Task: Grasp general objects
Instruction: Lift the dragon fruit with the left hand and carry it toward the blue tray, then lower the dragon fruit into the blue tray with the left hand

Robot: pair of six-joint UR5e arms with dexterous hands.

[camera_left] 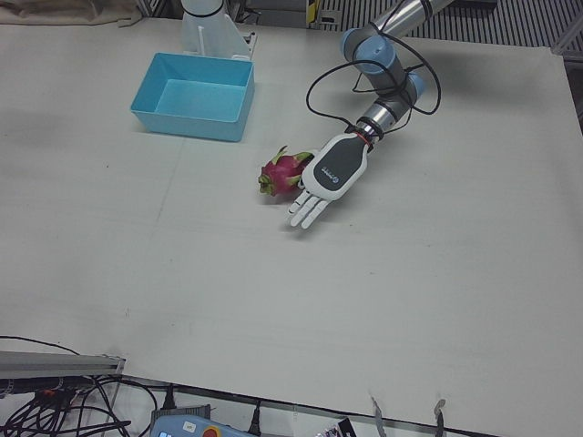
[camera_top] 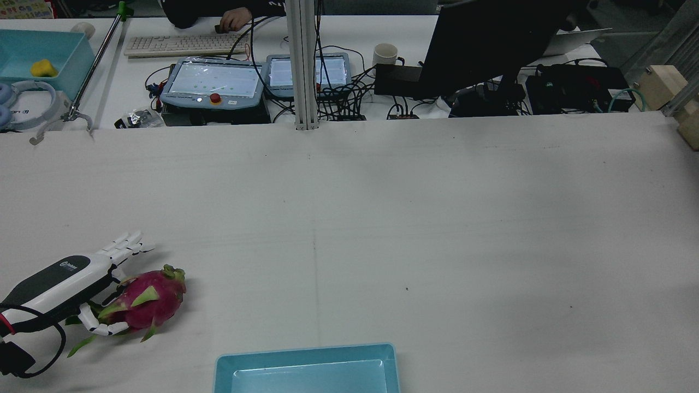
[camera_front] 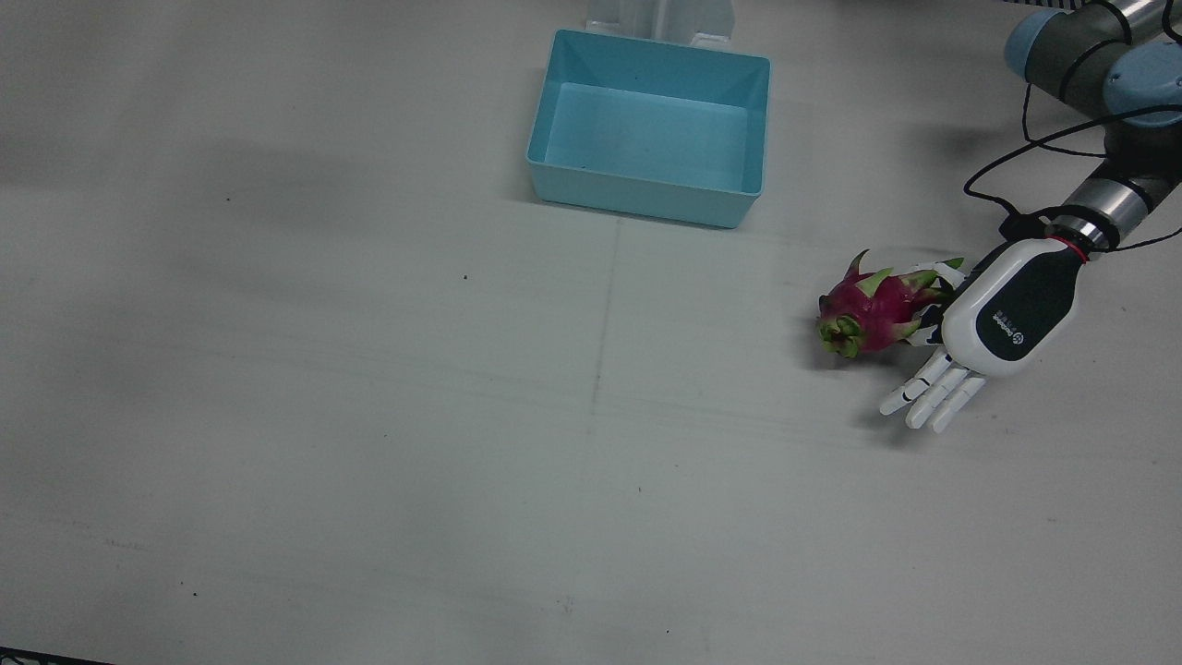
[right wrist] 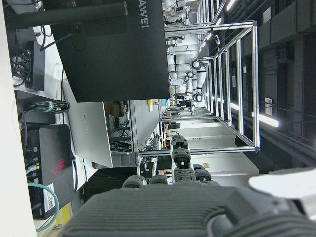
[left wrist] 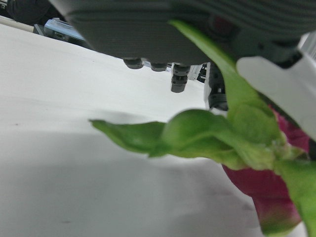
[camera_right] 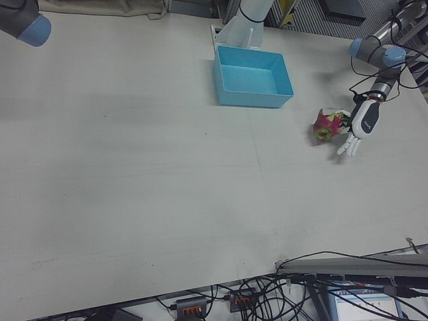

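A pink dragon fruit [camera_front: 873,309] with green scales lies on the white table at the left arm's side. My left hand [camera_front: 1002,309] lies low beside it, palm toward the fruit. Its fingers [camera_front: 933,392] are stretched straight and apart past the fruit, and the thumb rests against the fruit's near side. The hand is open and does not hold the fruit. The rear view shows the fruit [camera_top: 144,297] and the hand [camera_top: 60,281] likewise. The left hand view shows the fruit [left wrist: 256,187] very close. My right hand [right wrist: 177,207] shows only in its own view, empty, facing away from the table.
An empty light-blue bin [camera_front: 646,194] stands at the middle of the table's robot side, well apart from the fruit. Black cables [camera_front: 1025,157] hang along the left forearm. Beyond the table's far edge are teach pendants [camera_top: 210,82], a monitor [camera_top: 491,43] and cables.
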